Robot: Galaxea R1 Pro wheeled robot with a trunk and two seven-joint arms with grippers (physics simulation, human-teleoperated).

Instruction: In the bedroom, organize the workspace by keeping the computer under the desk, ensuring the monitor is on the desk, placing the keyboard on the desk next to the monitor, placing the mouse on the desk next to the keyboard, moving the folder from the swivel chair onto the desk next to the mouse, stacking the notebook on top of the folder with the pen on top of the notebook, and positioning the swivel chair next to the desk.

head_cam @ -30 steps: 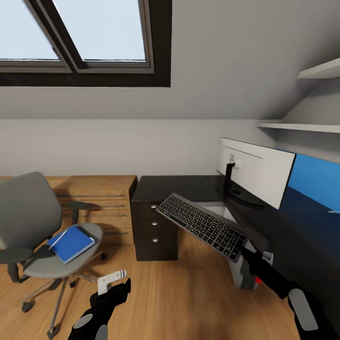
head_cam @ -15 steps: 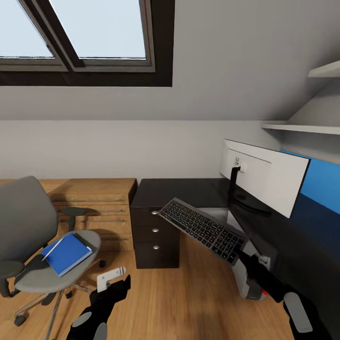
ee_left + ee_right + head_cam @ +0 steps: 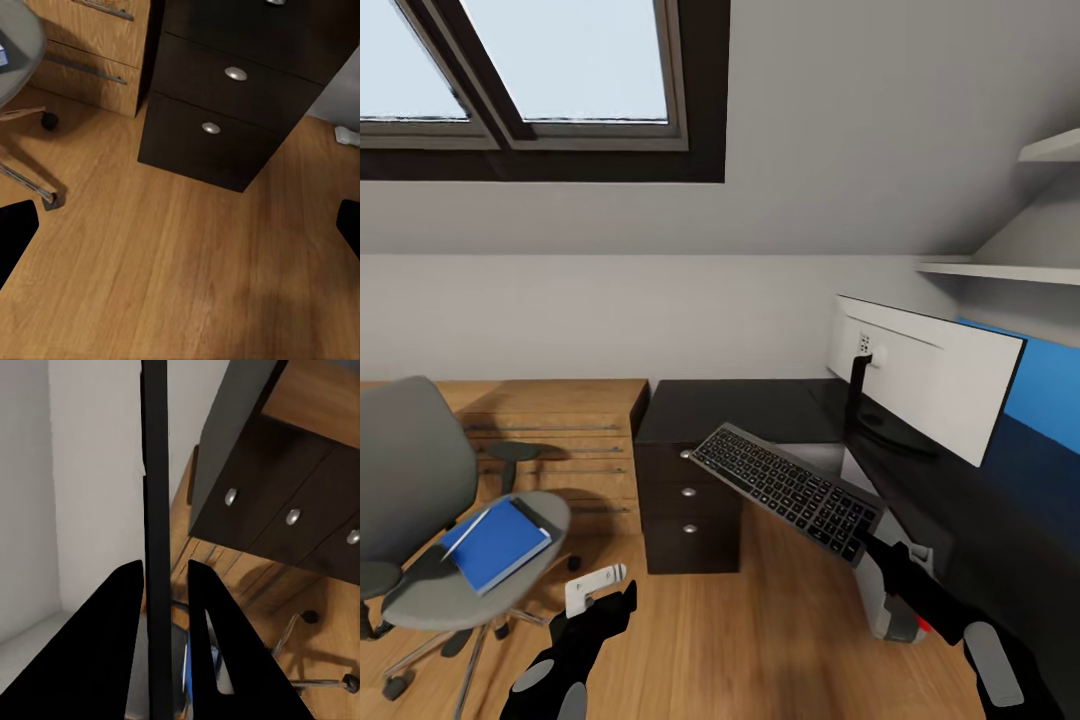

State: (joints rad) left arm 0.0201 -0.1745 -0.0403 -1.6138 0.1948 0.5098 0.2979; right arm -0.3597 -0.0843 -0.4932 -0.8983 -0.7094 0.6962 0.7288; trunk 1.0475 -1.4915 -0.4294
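Observation:
My right gripper [image 3: 872, 543] is shut on the near end of the dark keyboard [image 3: 788, 489], which hangs tilted in the air in front of the black desk [image 3: 745, 403]. In the right wrist view the keyboard [image 3: 156, 472] runs edge-on between the two fingers [image 3: 120, 622]. The monitor [image 3: 925, 378] stands on the desk with its white back toward me. A light grey box, probably the computer [image 3: 815, 455], shows under the desk behind the keyboard. At the left, the blue folder [image 3: 495, 541] lies on the swivel chair [image 3: 415, 490] with a white pen [image 3: 464, 531] on it. My left gripper [image 3: 600, 592] hangs open over the floor.
The desk's dark drawer unit [image 3: 685, 500] stands next to a light wooden dresser [image 3: 555, 425]; both appear in the left wrist view as the drawers [image 3: 232, 112] and dresser [image 3: 90, 45]. Wall shelves [image 3: 1000, 268] and a blue wall panel [image 3: 1050, 385] sit above the desk's right wing.
The whole view has shifted, sliding the chair leftward and the monitor rightward in the picture, so the camera moved. The keyboard stays held in my right gripper; the left gripper stays open.

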